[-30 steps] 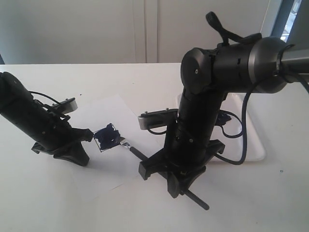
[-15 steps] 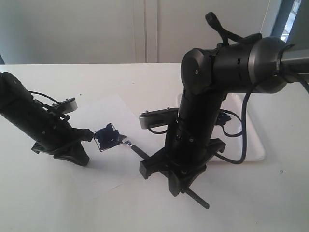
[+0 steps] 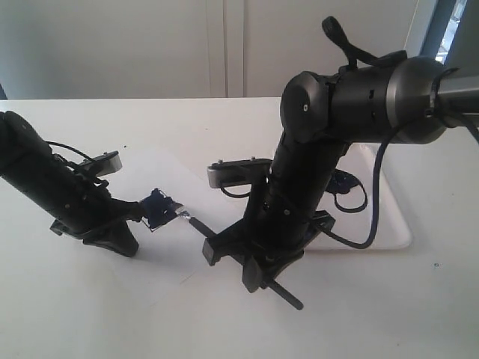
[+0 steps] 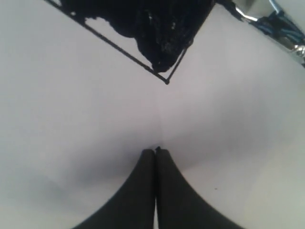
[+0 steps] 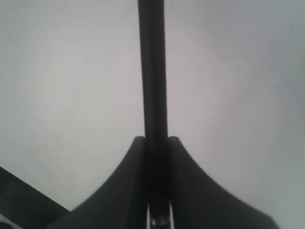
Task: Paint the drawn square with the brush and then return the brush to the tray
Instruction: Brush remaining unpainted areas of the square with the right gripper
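The drawn square [image 3: 156, 209] on the white paper [image 3: 142, 168] is smeared with dark blue-black paint, and its outlined corner and paint [image 4: 157, 38] show in the left wrist view. My right gripper [image 3: 258, 275] is shut on the black handle of the brush [image 3: 196, 224], which runs straight out between the jaws [image 5: 156, 139]. The brush head rests at the square's right edge and the tail sticks out behind the gripper. My left gripper [image 3: 138, 213] is shut, tips [image 4: 155, 150] held well above the table. The white tray [image 3: 393, 221] lies at the right, behind the right arm.
The bulky right arm [image 3: 337, 105] hangs over the middle of the white table and hides the left part of the tray. The left arm [image 3: 45, 183] slants in from the left edge. A black cable [image 3: 370, 224] loops over the tray.
The right arm has moved left, carrying the brush head to the square's right edge. The square and paper have slid slightly left. The left gripper has stayed in place.
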Motion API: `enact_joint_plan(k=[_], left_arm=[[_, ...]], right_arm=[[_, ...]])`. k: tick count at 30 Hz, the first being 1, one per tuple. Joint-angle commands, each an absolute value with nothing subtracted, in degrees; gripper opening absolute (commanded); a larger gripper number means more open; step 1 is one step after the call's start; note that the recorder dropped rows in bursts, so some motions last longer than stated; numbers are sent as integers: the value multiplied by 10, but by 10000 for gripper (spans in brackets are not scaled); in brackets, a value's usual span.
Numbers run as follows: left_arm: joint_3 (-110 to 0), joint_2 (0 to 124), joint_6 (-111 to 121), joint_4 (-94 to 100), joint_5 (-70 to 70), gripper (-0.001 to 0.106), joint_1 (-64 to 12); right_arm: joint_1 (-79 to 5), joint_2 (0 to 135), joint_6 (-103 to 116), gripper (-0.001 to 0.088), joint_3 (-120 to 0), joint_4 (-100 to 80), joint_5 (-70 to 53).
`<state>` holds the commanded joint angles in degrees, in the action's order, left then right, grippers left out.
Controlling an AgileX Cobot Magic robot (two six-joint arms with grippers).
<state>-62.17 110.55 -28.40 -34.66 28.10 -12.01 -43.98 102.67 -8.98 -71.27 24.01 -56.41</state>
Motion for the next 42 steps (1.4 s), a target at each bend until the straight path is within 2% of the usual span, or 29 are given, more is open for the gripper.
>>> enact_joint_plan(k=[11, 21, 27, 42], left_arm=[[-671, 1080, -278, -356, 275, 0, -104], [-690, 1114, -278, -355, 188, 0, -103], [-708, 1157, -276, -355, 193, 0, -103], [-708, 1166, -253, -359, 267, 0, -104]], right_arm=[[-440, 1023, -93, 0, -728, 250, -563], [-440, 1023, -93, 0, -729, 261, -561], [-440, 1023, -93, 0, -740, 261, -567], [-440, 1029, -72, 0, -742, 243, -566]])
